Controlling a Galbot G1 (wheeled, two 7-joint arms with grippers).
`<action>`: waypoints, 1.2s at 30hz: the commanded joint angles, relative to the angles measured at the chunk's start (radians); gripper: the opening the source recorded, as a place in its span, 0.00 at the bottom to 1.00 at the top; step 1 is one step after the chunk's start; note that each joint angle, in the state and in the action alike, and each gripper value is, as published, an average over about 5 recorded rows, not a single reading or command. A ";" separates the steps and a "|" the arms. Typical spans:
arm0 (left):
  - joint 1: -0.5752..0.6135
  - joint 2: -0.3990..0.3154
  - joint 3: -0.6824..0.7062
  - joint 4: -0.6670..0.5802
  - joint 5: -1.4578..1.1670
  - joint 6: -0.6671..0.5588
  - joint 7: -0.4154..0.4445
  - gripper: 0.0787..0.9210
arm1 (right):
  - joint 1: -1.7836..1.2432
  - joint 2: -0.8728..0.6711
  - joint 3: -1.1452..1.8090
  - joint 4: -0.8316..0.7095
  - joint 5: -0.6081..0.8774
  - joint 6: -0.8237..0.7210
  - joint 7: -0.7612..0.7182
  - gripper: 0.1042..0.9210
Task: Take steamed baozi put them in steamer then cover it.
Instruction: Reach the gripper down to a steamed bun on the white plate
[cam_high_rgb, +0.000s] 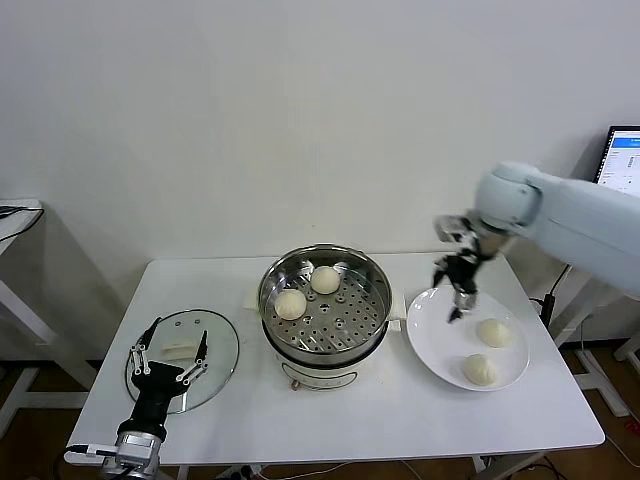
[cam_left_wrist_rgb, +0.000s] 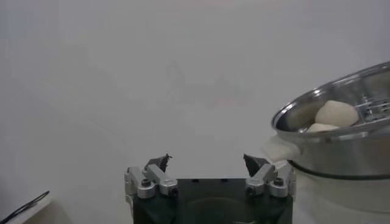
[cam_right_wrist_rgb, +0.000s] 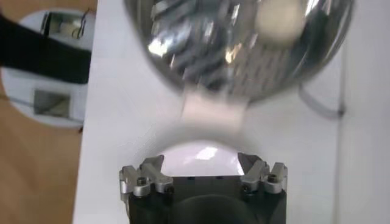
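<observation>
1. Four steamed baozi are visible: two lie on the perforated tray inside the steamer (cam_high_rgb: 325, 310), one (cam_high_rgb: 325, 280) toward the far side and one (cam_high_rgb: 290, 304) toward the left; two more rest on a white plate (cam_high_rgb: 432, 345), one (cam_high_rgb: 495, 333) farther back and one (cam_high_rgb: 480, 370) nearer.
2. The steamer stands uncovered at the middle of the white table (cam_high_rgb: 400, 420), its shiny steel wall rising from a cream-white base.
3. The plate lies just right of the steamer, on the table.
4. The cover (cam_high_rgb: 220, 365), clear glass with a white handle, lies flat on the left part of the table, well apart from the steamer.
5. The right tool (cam_high_rgb: 458, 290) hangs above the far left edge of the plate, between the steamer and the two plated buns; its jaws are spread wide and grip nothing.
6. The left tool (cam_high_rgb: 170, 358) is positioned over the cover at the near left, jaws likewise spread wide and empty.
7. A monitor (cam_high_rgb: 622, 158) shows at the far right edge.
</observation>
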 joint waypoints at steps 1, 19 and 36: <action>0.004 -0.002 0.002 0.000 0.003 0.000 -0.001 0.88 | -0.325 -0.128 0.242 -0.029 -0.222 0.073 -0.026 0.88; -0.005 -0.012 0.001 0.018 0.009 -0.001 -0.003 0.88 | -0.476 -0.009 0.361 -0.145 -0.279 0.086 0.024 0.88; -0.008 -0.010 -0.005 0.032 0.010 -0.004 -0.001 0.88 | -0.522 0.034 0.417 -0.177 -0.303 0.085 0.033 0.87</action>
